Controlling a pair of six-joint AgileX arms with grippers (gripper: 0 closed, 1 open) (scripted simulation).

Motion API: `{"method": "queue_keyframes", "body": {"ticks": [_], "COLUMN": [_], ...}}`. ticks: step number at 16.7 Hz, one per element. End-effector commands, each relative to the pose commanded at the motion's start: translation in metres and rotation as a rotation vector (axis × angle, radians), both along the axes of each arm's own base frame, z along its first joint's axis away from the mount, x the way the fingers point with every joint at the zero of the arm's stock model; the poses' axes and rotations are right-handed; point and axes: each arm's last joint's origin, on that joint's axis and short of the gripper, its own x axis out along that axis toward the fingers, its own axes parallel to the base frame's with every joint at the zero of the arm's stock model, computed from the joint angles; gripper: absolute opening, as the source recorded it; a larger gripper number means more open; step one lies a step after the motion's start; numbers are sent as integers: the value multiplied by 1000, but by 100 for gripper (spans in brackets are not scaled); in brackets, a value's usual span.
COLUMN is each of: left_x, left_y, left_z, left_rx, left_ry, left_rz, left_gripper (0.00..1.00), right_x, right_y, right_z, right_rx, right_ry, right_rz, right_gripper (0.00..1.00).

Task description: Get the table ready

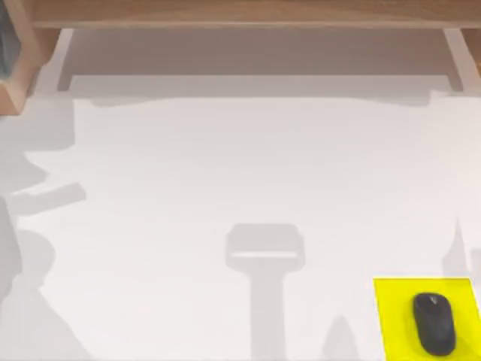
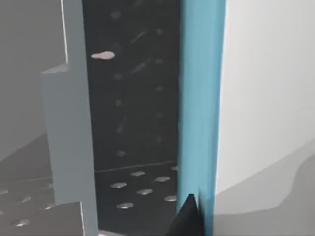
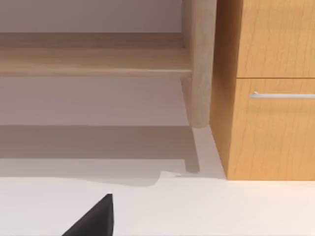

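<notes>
The table is a wide white top with a light wooden frame along its far edge. Shadows of both arms fall across its near half. In the left wrist view a dark tip of my left gripper rests close against a blue upright edge. The right wrist view has a dark tip of my right gripper low over the white table, facing the far wooden rail.
A black mouse lies on a yellow mat at the near right corner. A wooden cabinet with a drawer handle and a wooden leg stand at the back. A dark perforated panel sits beside the blue edge.
</notes>
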Motion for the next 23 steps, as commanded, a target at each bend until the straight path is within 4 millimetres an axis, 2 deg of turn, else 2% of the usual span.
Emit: {"method": "queue_keyframes", "body": {"ticks": [3,9,13,23], "left_x": [2,29,30,30], "left_y": [2,-1,-1,-1], "left_z": [2,-4,-5,-5], "left_rx": [3,1,0,0], "left_ry": [-6,-1,0,0], "left_rz": [7,1,0,0], "left_gripper": [0,0,0,75], "right_x": [0,0,0,0], "right_y": [0,0,0,0], "right_z": [0,0,0,0], "right_rx": [0,0,0,0], "right_ry": [0,0,0,0], "right_rz": [0,0,0,0], "right_gripper": [100,100,100,100]}}
